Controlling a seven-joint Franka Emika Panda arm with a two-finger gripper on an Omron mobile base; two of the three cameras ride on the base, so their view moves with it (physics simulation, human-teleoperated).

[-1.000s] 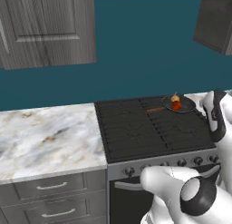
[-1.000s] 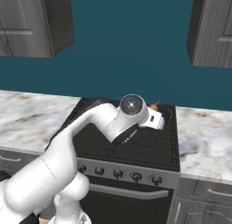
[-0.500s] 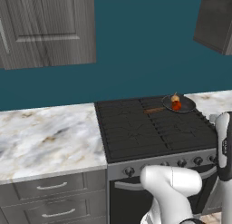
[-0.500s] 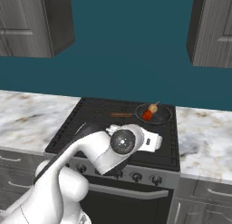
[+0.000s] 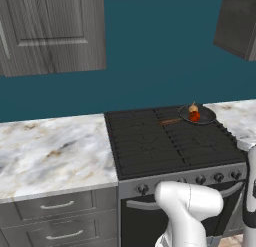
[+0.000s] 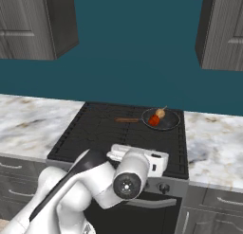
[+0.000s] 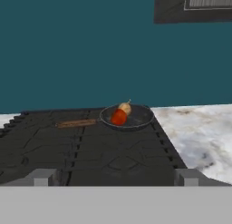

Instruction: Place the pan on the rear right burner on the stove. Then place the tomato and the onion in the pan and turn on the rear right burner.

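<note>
Over on the left base view, the pan [image 5: 197, 114] is sitting on the rear right burner [image 5: 187, 118] of the stove [image 5: 170, 141], holding the tomato [image 5: 195, 116] and onion [image 5: 193, 109]. Right base view: the knob [image 6: 164, 187] is waiting just right of the arm. Hand view: fingertips [image 7: 41, 177] are spreading wide, gripping nothing. I'd drop low and close squarely on that knob before twisting.

A glossy red round tomato [image 7: 118, 117] and a tan-yellow onion bulb [image 7: 124, 109] showed bright inside the small black frying pan [image 7: 138, 120] with its brown wooden handle. The wide black ridged gas stove [image 5: 150, 146] had a grey steel front. The white marble worktop [image 5: 50, 153] carried grey and tan veining. The wall [image 6: 137, 48] was deep teal, the wood-grain cabinets [image 5: 50, 31] dark grey.
</note>
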